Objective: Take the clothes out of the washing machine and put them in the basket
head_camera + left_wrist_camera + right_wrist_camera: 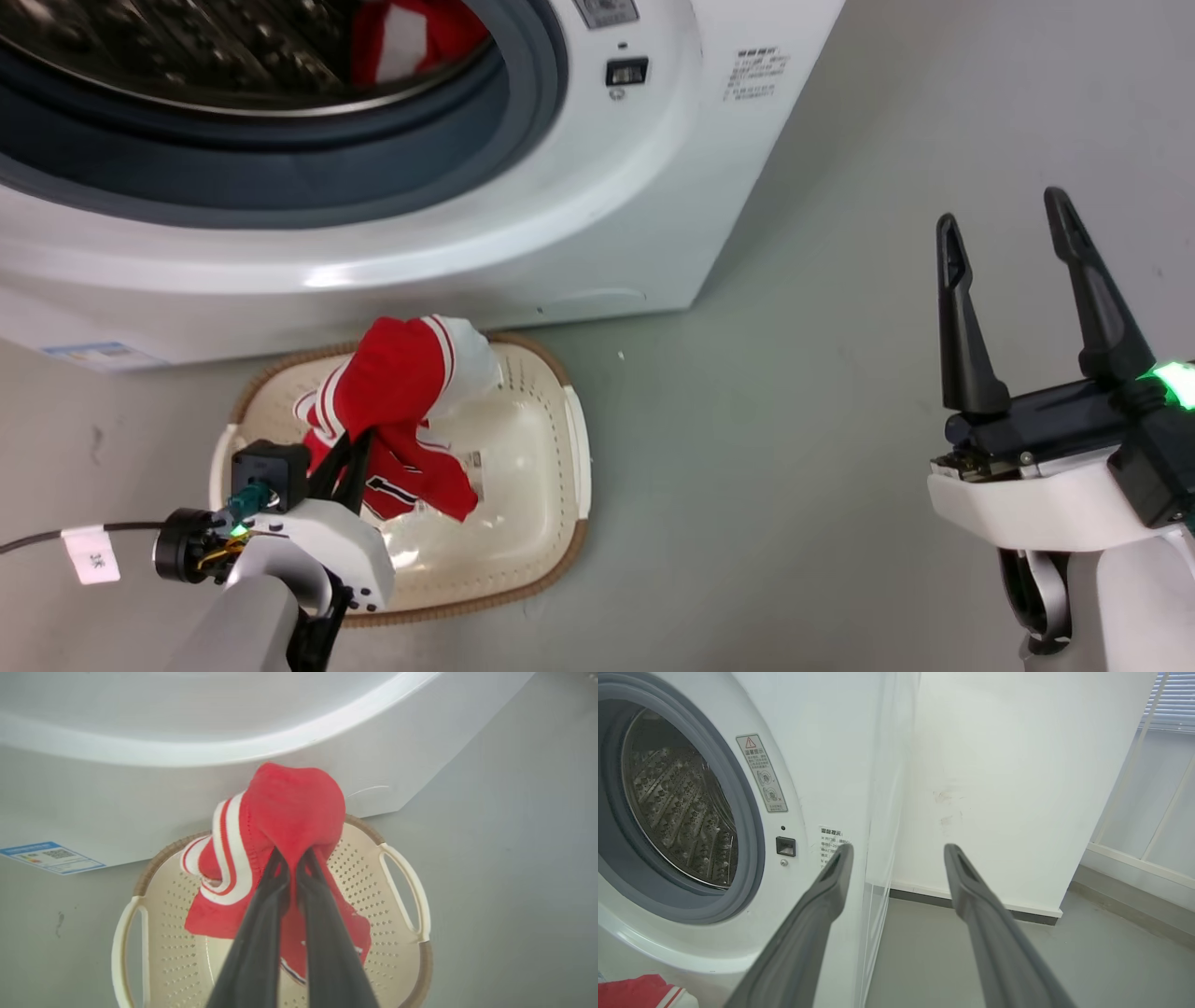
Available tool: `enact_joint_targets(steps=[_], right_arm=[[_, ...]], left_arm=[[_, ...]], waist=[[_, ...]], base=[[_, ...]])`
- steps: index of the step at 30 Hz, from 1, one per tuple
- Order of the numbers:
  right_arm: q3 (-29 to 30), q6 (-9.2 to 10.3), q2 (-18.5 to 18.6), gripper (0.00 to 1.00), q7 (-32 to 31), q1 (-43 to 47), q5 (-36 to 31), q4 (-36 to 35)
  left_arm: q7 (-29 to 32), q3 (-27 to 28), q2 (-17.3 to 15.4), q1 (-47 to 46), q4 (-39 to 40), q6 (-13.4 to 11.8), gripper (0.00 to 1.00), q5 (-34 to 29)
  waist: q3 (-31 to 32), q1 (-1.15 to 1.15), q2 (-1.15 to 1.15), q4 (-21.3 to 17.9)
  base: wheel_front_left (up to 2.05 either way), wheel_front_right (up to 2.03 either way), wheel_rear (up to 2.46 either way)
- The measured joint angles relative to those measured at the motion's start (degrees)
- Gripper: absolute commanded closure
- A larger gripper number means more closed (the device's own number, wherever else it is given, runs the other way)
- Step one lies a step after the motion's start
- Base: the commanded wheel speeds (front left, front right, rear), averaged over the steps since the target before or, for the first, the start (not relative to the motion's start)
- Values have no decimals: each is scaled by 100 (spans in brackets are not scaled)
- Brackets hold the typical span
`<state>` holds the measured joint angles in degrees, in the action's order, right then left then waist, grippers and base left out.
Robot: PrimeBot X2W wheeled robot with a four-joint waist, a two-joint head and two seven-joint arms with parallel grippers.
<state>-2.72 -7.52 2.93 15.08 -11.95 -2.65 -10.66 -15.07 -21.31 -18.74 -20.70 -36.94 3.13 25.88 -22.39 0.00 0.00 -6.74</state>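
Over perforated basket (369,868), bunched red clothes (289,807)

The smooth grey floor (794,420) carries the white washing machine (597,215), and the cream basket (523,485) sits on it just in front of the machine's base (whether its brown rim touches the white front I cannot tell). A tiny white speck (621,355) lies near the basket's right side. A dark scuff (96,443) marks the floor to its left.
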Motion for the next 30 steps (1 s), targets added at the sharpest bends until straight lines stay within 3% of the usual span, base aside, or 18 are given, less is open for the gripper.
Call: enact_joint_targets(steps=[14, 25, 26, 27, 30], right_arm=[[-41, 0, 1, 0, 0, -299, 18, -369], [-53, 0, 0, 0, 0, -341, 88, -436], [-71, 0, 0, 0, 0, -346, 92, -435], [-88, 0, 0, 0, 0, -357, 92, -433], [-102, 0, 0, 0, 0, -388, 91, -411]], left_arm=[[0, 27, 171, -1251, -2130, 235, 100, -396], [0, 261, 187, -1496, -2736, 240, 100, -401], [1, 283, 189, -1497, -2764, 223, 22, -401], [0, 310, 191, -1500, -2775, 210, 0, -398], [0, 388, 188, -1483, -2546, 174, 0, -436]], waist=[[-1319, 1, 0, -396], [-1653, 1, 0, -570], [-1641, 0, 0, -564], [-1621, 0, 0, -558], [-1531, 0, 0, -533]], base=[[0, 0, 0], [0, 0, 0], [0, 0, 0], [0, 0, 0], [0, 0, 0]])
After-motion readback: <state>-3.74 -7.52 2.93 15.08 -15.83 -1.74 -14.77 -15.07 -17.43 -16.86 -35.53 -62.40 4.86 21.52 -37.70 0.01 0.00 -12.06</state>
